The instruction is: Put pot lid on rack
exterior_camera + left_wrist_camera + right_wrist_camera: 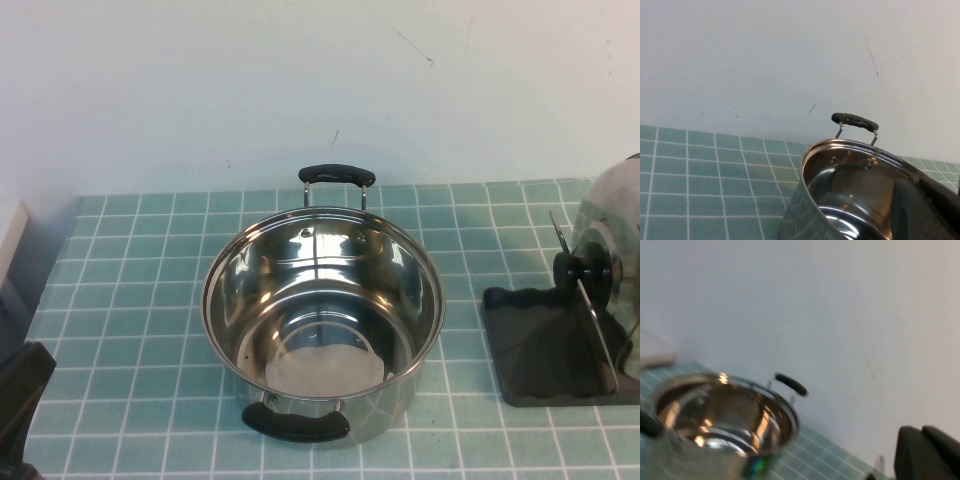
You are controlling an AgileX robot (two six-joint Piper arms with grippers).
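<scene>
The pot [323, 315] sits open in the middle of the tiled table [130, 300], its 2 black handles lined up near to far. Off at the right edge, the pot lid [612, 250] stands on edge in the rack [540, 350], nearly upright, its round face turned left with the black knob [578, 270] sticking out toward the pot; its long axis runs near to far along the thin wire dividers. The rack's dark tray lies flat, just right of the pot and not touching it. The left gripper [20, 400] is low at the near left corner; fingers cannot be told. The right gripper [927, 452] shows only as a dark shape in its wrist view; cannot tell either.
</scene>
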